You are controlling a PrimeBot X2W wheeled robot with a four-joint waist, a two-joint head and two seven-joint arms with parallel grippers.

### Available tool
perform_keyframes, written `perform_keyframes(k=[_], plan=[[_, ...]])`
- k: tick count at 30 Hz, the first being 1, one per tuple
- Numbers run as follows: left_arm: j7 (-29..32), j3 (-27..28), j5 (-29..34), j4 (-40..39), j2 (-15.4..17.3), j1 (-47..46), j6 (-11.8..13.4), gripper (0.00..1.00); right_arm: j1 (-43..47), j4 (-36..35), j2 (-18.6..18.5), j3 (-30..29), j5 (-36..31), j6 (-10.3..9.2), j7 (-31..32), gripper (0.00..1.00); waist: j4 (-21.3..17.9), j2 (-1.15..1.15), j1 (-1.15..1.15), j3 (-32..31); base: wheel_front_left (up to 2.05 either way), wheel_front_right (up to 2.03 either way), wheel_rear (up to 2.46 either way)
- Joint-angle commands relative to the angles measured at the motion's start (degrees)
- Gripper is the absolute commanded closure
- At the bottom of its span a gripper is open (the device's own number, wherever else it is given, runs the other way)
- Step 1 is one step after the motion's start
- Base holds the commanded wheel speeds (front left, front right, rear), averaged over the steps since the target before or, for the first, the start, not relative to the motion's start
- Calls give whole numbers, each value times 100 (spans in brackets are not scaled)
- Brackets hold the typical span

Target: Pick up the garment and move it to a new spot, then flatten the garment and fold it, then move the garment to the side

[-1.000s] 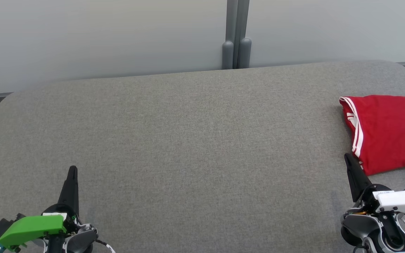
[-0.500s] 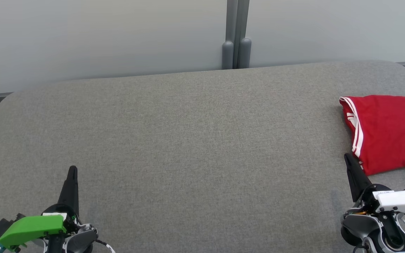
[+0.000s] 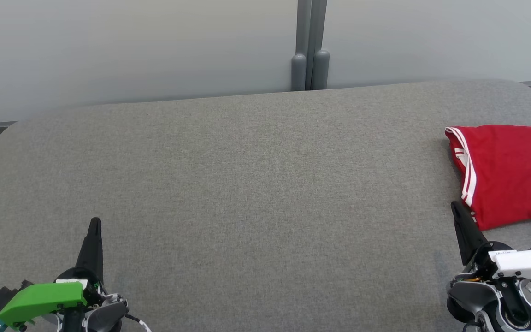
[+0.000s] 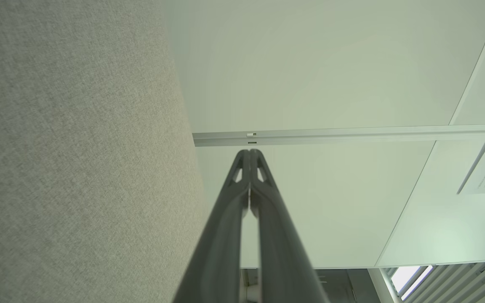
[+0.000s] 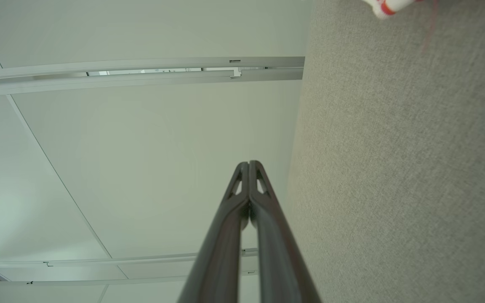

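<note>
Red garment (image 3: 510,173) with white-striped trim, folded flat, lies at the right edge of the grey fabric tabletop (image 3: 247,175). Left gripper (image 3: 95,222) and right gripper (image 3: 455,206), both clenched and empty, sit near the front corners, the right just beside the garment.

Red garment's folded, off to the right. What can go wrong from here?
1. The right gripper, shut, has its tip beside the near corner of the red garment; swinging right could snag it and undo the fold.
2. The garment runs past the head view's right edge, so overhang off the grey table cannot be checked; it might slide.
</note>
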Motion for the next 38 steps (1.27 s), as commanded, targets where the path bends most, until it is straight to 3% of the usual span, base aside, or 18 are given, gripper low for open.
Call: perform_keyframes(k=[1, 38], plan=[[11, 14, 20, 0, -2, -83, -19, 100, -24, 13, -8, -18, -33, 3, 3, 100, 0, 0, 0, 0, 0, 0, 0], [17, 18, 26, 0, -6, -83, -19, 100, -25, 15, 7, -38, -59, 3, 28, 100, 0, 0, 0, 0, 0, 0, 0]])
